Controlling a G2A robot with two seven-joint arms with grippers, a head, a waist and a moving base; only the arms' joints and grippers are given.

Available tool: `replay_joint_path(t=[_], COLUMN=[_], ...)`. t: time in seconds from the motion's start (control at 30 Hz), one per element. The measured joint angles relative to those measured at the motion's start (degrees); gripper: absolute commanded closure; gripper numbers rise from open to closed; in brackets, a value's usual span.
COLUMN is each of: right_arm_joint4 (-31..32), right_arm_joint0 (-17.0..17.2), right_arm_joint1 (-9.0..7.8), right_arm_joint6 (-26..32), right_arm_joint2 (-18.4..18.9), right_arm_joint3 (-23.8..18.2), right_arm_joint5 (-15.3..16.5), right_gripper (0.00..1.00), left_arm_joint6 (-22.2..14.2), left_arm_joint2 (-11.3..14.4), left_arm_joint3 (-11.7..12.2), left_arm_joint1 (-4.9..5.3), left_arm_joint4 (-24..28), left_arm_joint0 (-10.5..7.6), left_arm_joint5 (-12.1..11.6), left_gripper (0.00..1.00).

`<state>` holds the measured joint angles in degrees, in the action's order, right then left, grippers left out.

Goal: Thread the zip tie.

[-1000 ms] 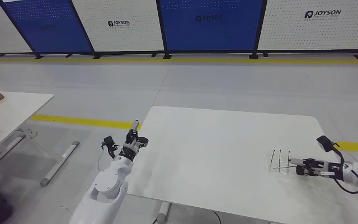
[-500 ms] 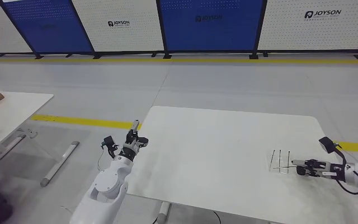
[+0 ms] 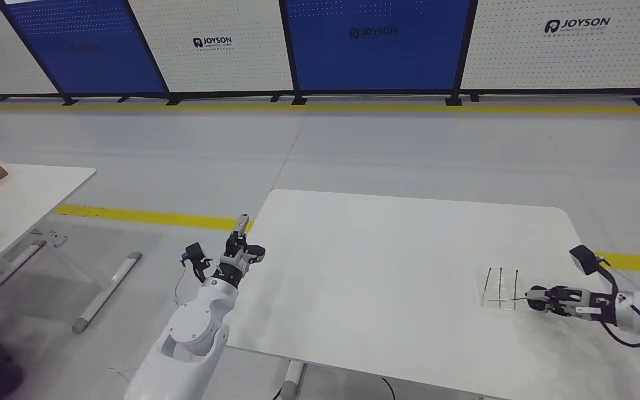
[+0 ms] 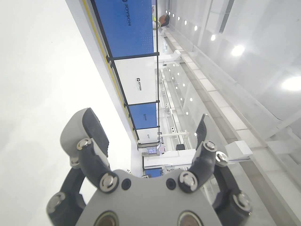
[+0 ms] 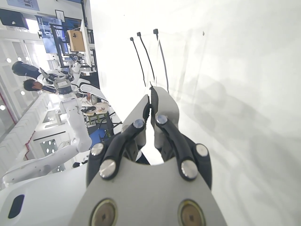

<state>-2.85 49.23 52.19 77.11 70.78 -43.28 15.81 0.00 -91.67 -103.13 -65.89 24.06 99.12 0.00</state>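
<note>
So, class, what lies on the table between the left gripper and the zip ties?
Nothing: the top view shows bare white table between the left gripper and zip ties.

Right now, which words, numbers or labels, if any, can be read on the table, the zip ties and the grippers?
Table: none.
Zip ties: none, plain black.
Left gripper: none.
Right gripper: none.
Wall panels behind: one short brand logo each, not quoted here.

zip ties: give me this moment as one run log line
left gripper: open, by table edge | right gripper: shut at tail ends of three zip ties | grasp: unclear | threading: not started
</note>
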Motion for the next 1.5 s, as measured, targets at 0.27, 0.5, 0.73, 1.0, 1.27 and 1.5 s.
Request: replay_joint_path(t=[0.27, 0.5, 0.73, 1.0, 1.27, 1.5], right_arm_joint4=[-2.02, -8.24, -19.47, -21.97, -24.82, -30.67], right_arm_joint0=[-0.05, 1.71, 9.56, 15.66, 18.34, 18.95], right_arm_joint1=[-0.31, -1.58, -4.19, -5.96, -4.96, -2.25], right_arm_joint6=[0.29, 2.49, 2.53, 2.53, -0.52, -7.25], right_arm_joint2=[0.74, 4.97, 12.95, 16.71, 13.59, 6.31], right_arm_joint3=[0.47, -1.08, -15.03, -23.90, -26.65, -34.35], right_arm_joint5=[1.39, 3.71, 3.67, 3.15, 2.71, 3.68], right_gripper=[1.00, 1.00, 1.00, 1.00, 1.00, 1.00], left_arm_joint6=[0.00, 0.00, 0.00, 0.00, 0.00, 0.00], left_arm_joint2=[0.00, 0.00, 0.00, 0.00, 0.00, 0.00], left_arm_joint3=[0.00, 0.00, 0.00, 0.00, 0.00, 0.00], left_arm_joint1=[0.00, 0.00, 0.00, 0.00, 0.00, 0.00], left_arm_joint4=[0.00, 0.00, 0.00, 0.00, 0.00, 0.00], left_arm_joint0=[0.00, 0.00, 0.00, 0.00, 0.00, 0.00], left_arm_joint5=[0.00, 0.00, 0.00, 0.00, 0.00, 0.00], left_gripper=[0.00, 0.00, 0.00, 0.00, 0.00, 0.00])
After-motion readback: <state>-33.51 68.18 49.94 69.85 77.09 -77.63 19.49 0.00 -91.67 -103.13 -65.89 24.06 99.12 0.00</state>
